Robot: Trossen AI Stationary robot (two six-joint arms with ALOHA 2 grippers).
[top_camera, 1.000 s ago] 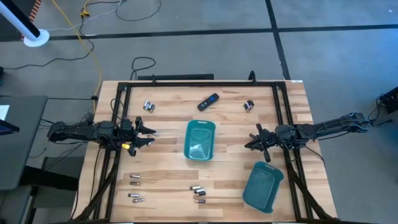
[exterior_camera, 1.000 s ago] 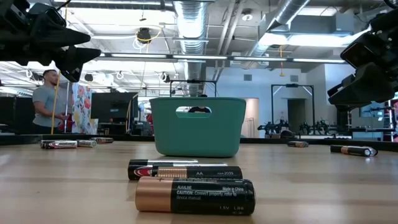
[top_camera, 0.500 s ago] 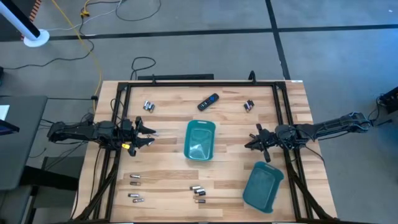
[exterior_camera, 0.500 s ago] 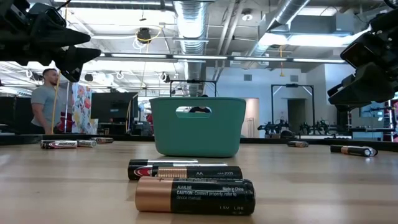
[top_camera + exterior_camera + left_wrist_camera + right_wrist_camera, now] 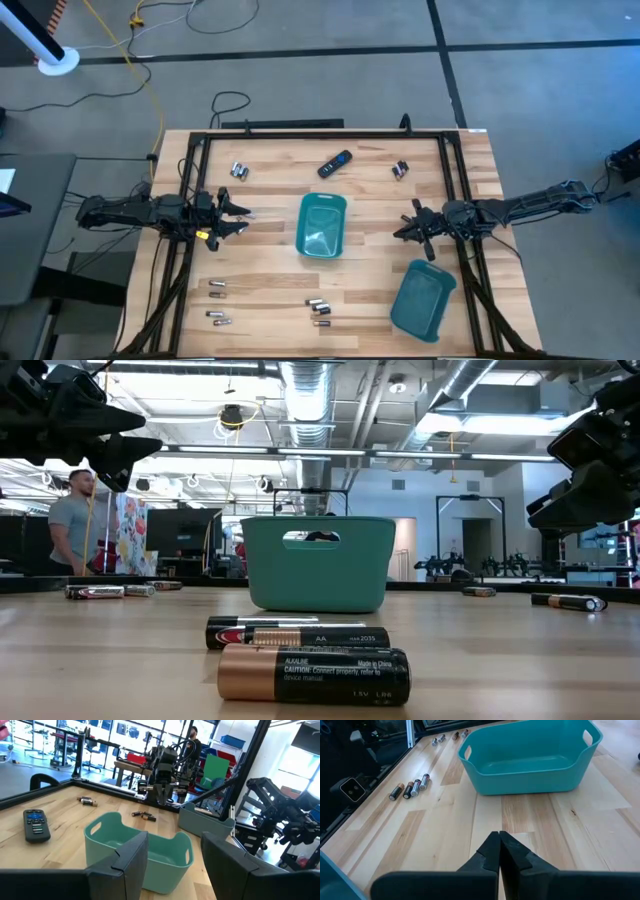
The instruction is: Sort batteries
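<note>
remote [image 5: 334, 164] | near far edge | person [image 5: 73, 525] | in room beyond

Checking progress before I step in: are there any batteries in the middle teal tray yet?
No: in the right wrist view the middle teal tray shows a bare floor, and batteries lie on the table beside it.

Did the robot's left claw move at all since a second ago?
No. In the high view the left gripper sits just as far from the middle teal tray as before, open and empty.
</note>
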